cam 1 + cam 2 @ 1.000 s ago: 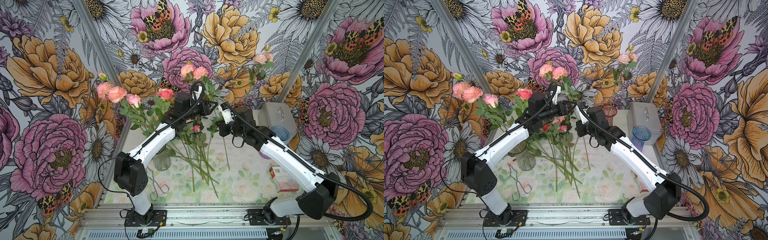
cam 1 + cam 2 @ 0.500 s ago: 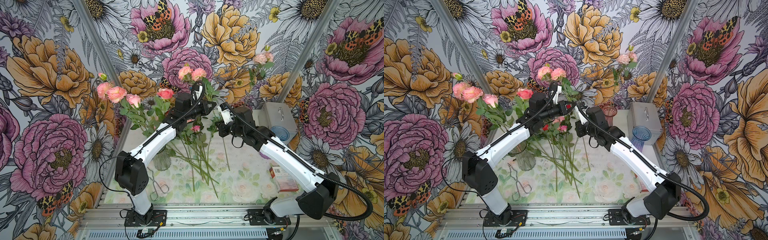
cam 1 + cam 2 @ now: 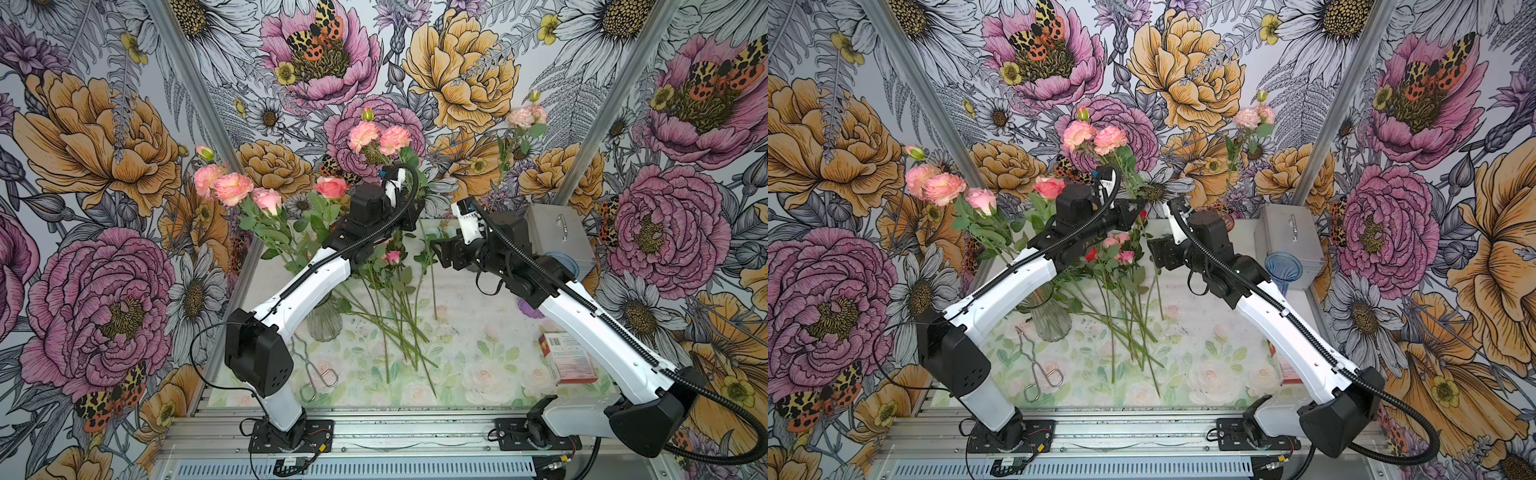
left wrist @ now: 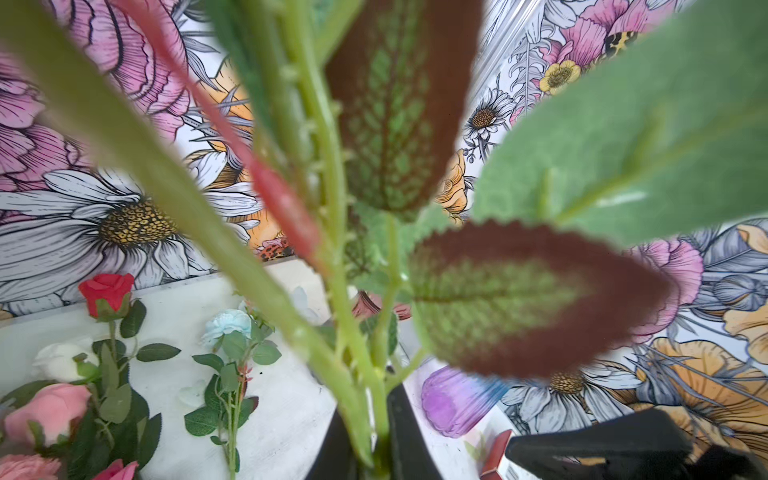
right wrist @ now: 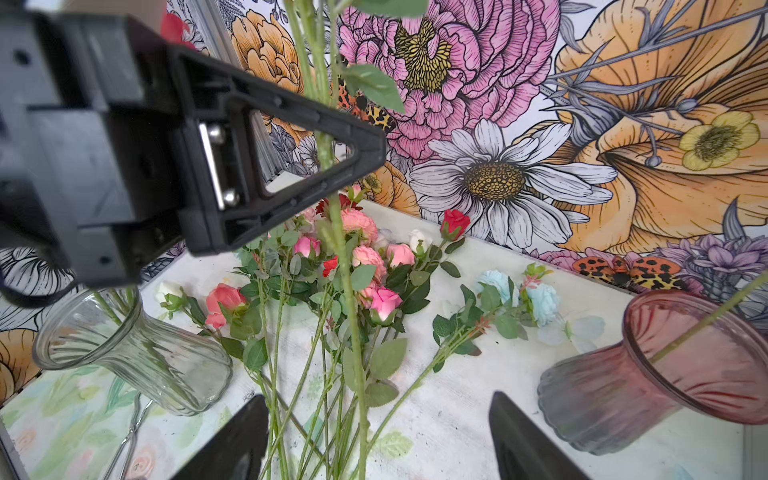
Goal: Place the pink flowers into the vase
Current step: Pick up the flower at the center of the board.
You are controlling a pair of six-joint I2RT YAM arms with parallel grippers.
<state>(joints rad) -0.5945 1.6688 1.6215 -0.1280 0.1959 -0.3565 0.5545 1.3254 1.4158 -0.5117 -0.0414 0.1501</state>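
Two salmon-pink ruffled flowers [image 3: 376, 139] on one long green stem had just changed hands: left gripper [image 4: 374, 428] fingers clenched the stem, right gripper [image 5: 376, 432] fingers had released it. The ribbed clear glass vase [image 3: 324, 322] stood on the worktop [image 3: 478, 332] at seven o'clock, awaiting the stem.

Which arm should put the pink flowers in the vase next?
Left, probably: the left gripper holds the pink flowers, with the clear vase below that arm. The right gripper is open, empty.
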